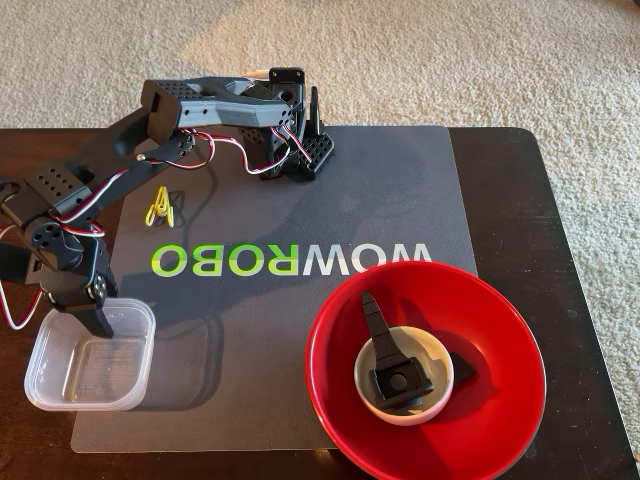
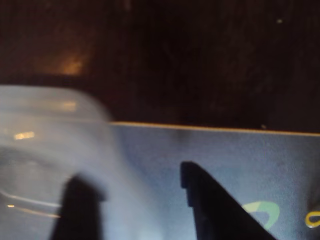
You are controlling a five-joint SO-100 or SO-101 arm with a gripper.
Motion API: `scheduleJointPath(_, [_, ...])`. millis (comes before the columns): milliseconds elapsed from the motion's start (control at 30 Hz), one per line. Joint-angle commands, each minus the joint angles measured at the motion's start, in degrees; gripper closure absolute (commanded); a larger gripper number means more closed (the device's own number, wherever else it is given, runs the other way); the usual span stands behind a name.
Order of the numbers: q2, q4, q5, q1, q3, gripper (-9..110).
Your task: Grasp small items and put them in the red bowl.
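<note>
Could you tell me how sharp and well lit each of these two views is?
The fixed view is sharp and evenly lit, with soft glare on the red bowl rim and the arm's shadow on the grey mat. The wrist view is dim and blurred: the clear tub smears pale, the gripper fingers show only as dark silhouettes, and the table beyond is nearly black.
</note>
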Motion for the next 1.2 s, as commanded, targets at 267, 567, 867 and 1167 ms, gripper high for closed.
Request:
scheduleJointPath(267, [2.7, 0.6, 0.0, -1.3, -0.4, 101])
scheduleJointPath(567, [24.1, 0.6, -0.7, -6.8, 7.1, 101])
scheduleJointPath(867, [45.3, 0.6, -2.4, -32.2, 11.0, 101])
scheduleJointPath(1167, [46.3, 0.5, -3.1, -62.0, 11.5, 101])
